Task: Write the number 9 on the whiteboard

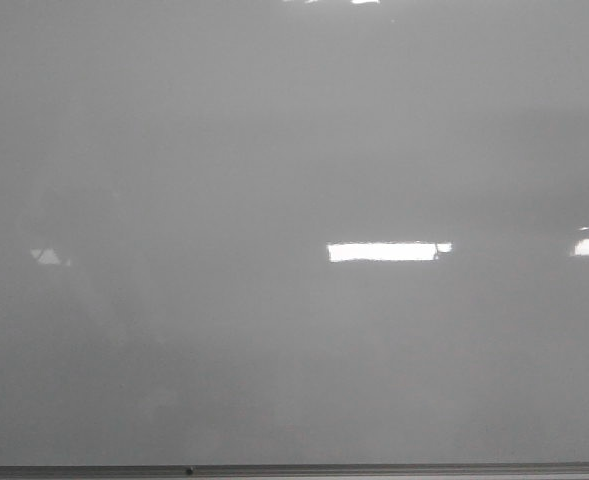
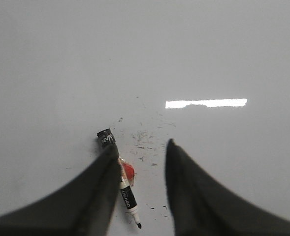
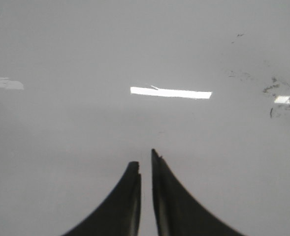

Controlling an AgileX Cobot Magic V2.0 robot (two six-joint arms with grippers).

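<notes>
1. The jaws of the left gripper (image 2: 142, 150) stand only partly open with nothing clamped between them, while the right gripper (image 3: 145, 157) has its two black fingers drawn almost together, only a thin slit between the tips and nothing held there.

2. A slim black-and-white marker pen (image 2: 120, 179) with white lettering on its barrel and a red patch at mid-length lies flat on the large glossy pale grey whiteboard (image 1: 274, 130). It rests just beside the left gripper's finger (image 2: 103, 184), partly tucked under that finger's edge in the wrist view; I cannot tell whether they touch. Its fine tip points toward the camera.

3. No number 9 shows anywhere: the front view is bare board with bright rectangular glare and a thin grey frame edge along the bottom. The only ink visible is a scatter of small dark flecks (image 2: 145, 140) near the marker, and similar smudges (image 3: 282, 98) off to one side in the right wrist view.

4. I judge the task barely begun; the step in hand is picking up the marker with the left gripper.

5. To do it well, the left gripper should shift sideways so the barrel sits centred between the fingers, not under one. It should close on the mid-barrel, clear of the tip, so the nib projects enough to reach the board. A glossy surface lets a round pen roll, so the close should be slow and square.
</notes>
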